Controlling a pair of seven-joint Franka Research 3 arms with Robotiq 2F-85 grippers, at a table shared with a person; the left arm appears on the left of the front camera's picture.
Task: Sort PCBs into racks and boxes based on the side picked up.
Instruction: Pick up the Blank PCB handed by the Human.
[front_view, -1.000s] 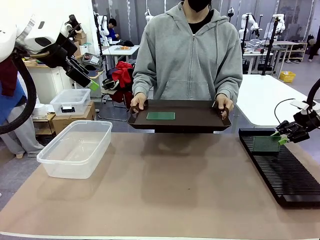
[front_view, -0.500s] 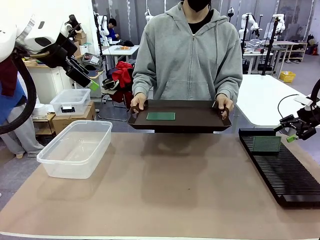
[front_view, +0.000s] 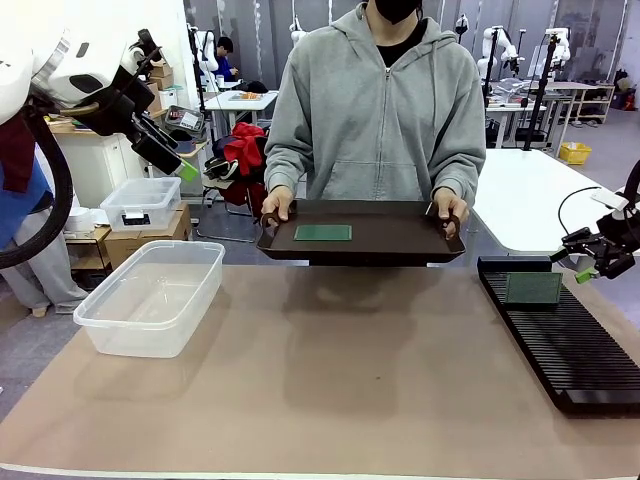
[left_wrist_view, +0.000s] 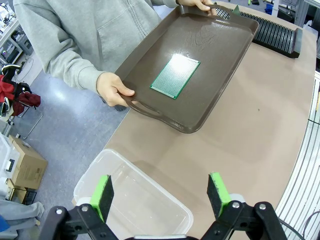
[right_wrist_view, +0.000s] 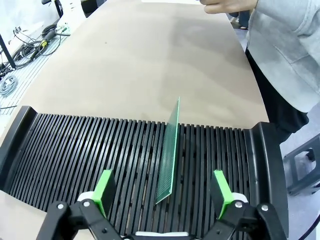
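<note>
One green PCB (front_view: 533, 288) (right_wrist_view: 168, 155) stands on edge in a slot near the far end of the long black rack (front_view: 560, 340) (right_wrist_view: 75, 155). My right gripper (front_view: 592, 262) (right_wrist_view: 163, 192) hovers open just behind and above it, fingers apart on either side, touching nothing. A second PCB (front_view: 322, 232) (left_wrist_view: 175, 76) lies flat on the dark brown tray (front_view: 400, 240) (left_wrist_view: 220, 55) that the person holds by both handles at the far edge. My left gripper (front_view: 175, 160) (left_wrist_view: 162, 192) is raised high at the left, open and empty, above the clear box (front_view: 150, 295) (left_wrist_view: 135, 200).
A smaller lidded clear container (front_view: 141, 203) rests on cardboard boxes beyond the table's left side. The tan table top (front_view: 340, 380) stretches bare between box and rack. A white table (front_view: 540, 200) lies behind the rack.
My right gripper has opened off the PCB in the rack and drawn back up and to the right. The PCB stays standing in its slot. The left arm has not moved.
</note>
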